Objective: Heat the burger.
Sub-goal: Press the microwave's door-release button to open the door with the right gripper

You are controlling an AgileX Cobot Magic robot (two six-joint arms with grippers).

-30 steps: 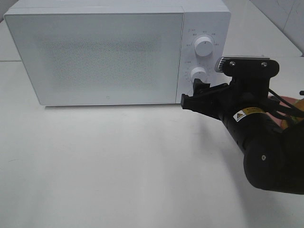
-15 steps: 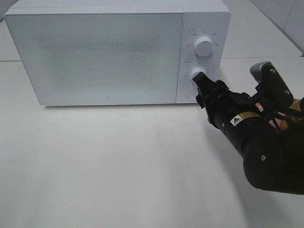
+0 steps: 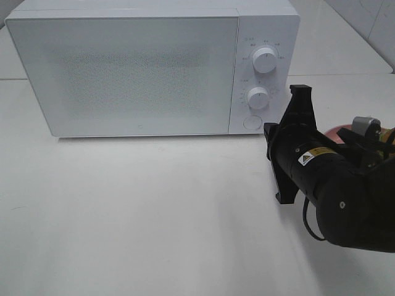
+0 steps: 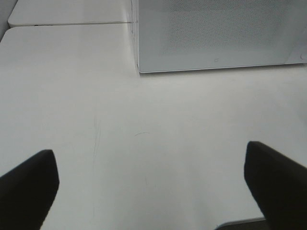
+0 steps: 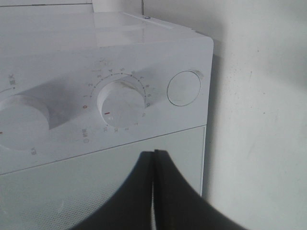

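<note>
The white microwave (image 3: 136, 68) stands at the back with its door closed. My right gripper (image 3: 270, 132) is shut and empty. It is rolled on its side just right of the round door button (image 3: 251, 122) and below the lower knob (image 3: 258, 97), touching neither. In the right wrist view the shut fingertips (image 5: 153, 191) point at the panel below the knob (image 5: 121, 98) and the button (image 5: 183, 88). The burger is almost wholly hidden behind my right arm; only a small golden patch (image 3: 388, 134) shows at the right edge. My left gripper (image 4: 153, 191) is open and empty over bare table.
A pink plate (image 3: 338, 131) peeks out behind the right arm. The upper knob (image 3: 265, 60) sits above the lower one. The microwave's front lower edge (image 4: 216, 67) lies ahead of the left gripper. The white table (image 3: 154, 216) runs in front of the microwave.
My right gripper has left the lower knob, drawn back to the right and a little down, and rolled about its wrist. The microwave door has stayed closed.
</note>
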